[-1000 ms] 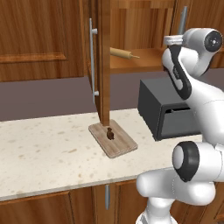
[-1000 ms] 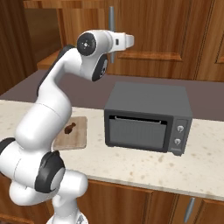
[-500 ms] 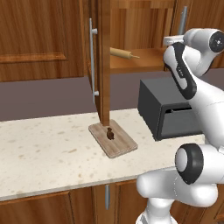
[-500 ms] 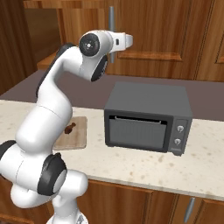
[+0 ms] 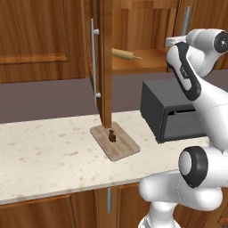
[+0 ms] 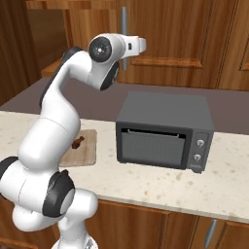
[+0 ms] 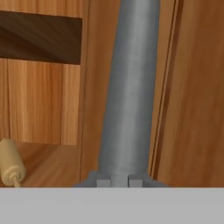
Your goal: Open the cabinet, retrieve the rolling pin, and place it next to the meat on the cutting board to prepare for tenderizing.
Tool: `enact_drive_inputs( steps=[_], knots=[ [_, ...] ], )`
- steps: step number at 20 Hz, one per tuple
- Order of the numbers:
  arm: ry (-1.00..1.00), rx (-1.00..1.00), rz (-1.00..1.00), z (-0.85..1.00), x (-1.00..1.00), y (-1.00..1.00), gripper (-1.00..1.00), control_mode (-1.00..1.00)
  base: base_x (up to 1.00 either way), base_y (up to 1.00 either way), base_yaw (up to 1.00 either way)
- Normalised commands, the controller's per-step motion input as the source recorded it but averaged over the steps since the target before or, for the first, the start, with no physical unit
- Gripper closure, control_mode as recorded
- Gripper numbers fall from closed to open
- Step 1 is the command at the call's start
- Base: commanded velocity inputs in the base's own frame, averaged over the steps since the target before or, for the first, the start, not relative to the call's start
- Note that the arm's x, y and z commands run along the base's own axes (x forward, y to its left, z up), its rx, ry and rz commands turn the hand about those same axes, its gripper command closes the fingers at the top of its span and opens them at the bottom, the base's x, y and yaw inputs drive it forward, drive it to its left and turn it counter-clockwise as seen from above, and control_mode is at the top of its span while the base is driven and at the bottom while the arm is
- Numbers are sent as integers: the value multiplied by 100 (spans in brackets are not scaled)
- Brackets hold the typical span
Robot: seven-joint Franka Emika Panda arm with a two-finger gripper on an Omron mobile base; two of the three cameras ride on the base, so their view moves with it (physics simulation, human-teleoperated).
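The cabinet's [image 5: 133,26] left door [image 5: 105,67] stands open, edge-on, with its long grey handle [image 5: 93,62]. On the shelf inside lies the rolling pin [image 5: 126,54], whose end also shows in the hand view [image 7: 11,164]. My gripper [image 7: 119,181] is up at the right door's grey bar handle [image 7: 129,87] and is in front of it, not gripping it; the hand [image 5: 178,41] [image 6: 137,44] sits at that bar [image 5: 187,20]. Below, the cutting board [image 5: 115,141] [image 6: 82,151] lies on the counter with the small dark meat [image 5: 112,137] [image 6: 78,142] on it.
A dark grey oven [image 5: 173,116] [image 6: 165,129] stands on the speckled counter [image 5: 44,156] right of the board. Lower wooden cabinet doors with a small grey handle [image 5: 108,200] run under the counter edge. The open door hangs over the board's back end.
The jaws are in front of the right door's bar handle. The arm has shifted only slightly; the rolling pin, board and meat have not moved.
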Motion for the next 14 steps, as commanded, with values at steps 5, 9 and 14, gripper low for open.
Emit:
enact_drive_inputs(
  steps=[5, 9, 14],
  knots=[
    [0, 0, 4, 0, 5, 4, 100, -100, 0, 0, 0],
    [0, 0, 0, 0, 0, 0, 100, -100, 0, 0, 0],
    [0, 0, 0, 0, -2, 0, 100, -100, 0, 0, 0]
  ],
)
